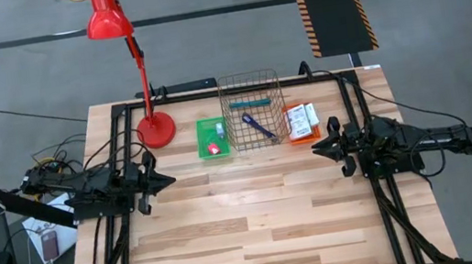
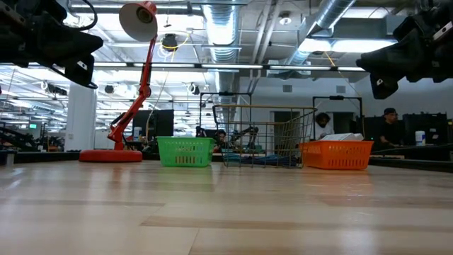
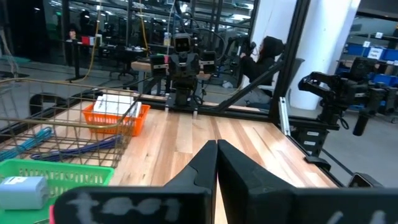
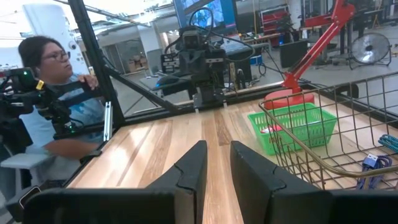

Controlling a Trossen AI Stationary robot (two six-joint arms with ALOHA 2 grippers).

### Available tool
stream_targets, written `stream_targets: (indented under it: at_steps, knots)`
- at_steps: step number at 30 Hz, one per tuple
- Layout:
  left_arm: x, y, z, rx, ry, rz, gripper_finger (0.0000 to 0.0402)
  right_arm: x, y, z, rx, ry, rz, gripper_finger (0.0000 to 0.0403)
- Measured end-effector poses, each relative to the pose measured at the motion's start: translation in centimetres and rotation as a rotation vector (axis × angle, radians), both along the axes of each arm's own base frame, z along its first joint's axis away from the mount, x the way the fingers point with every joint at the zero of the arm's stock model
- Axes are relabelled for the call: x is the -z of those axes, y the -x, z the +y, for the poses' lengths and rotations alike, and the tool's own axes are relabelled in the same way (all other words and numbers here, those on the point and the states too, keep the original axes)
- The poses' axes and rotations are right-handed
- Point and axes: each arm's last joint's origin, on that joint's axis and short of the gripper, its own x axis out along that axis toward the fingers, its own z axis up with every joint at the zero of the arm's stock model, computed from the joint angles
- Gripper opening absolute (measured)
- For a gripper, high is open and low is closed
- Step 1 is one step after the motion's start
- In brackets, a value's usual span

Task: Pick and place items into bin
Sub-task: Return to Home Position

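Three containers stand in a row at the table's far side. A green bin point(image 1: 212, 138) holds a small red block point(image 1: 213, 148) and a pale blue square point(image 1: 219, 129). A wire basket point(image 1: 253, 111) holds a bundled teal cord point(image 1: 250, 103) and a blue-purple strap point(image 1: 258, 126). An orange bin point(image 1: 302, 123) holds white cards point(image 1: 302, 118). My left gripper point(image 1: 167, 180) hovers shut at the table's left, above the wood, its fingers point(image 3: 205, 163) together. My right gripper point(image 1: 316, 148) hovers near the orange bin, narrowly open point(image 4: 218, 152). Neither touches anything.
A red desk lamp point(image 1: 136, 67) stands on its round base point(image 1: 157, 129) left of the green bin. A black frame point(image 1: 212, 94) runs along the table's far and side edges. Bare wood point(image 1: 258, 221) spans the table's middle and near half. People sit beyond the table.
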Motion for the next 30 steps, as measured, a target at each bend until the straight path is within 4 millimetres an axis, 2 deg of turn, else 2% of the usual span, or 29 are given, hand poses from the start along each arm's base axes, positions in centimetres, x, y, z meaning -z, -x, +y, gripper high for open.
stream_targets:
  at_steps: [30]
  knots:
    - [0.0,-0.05,0.26,-0.027,0.0,0.0,0.0,0.0,0.0,0.0,0.0,0.0,0.0,0.0066]
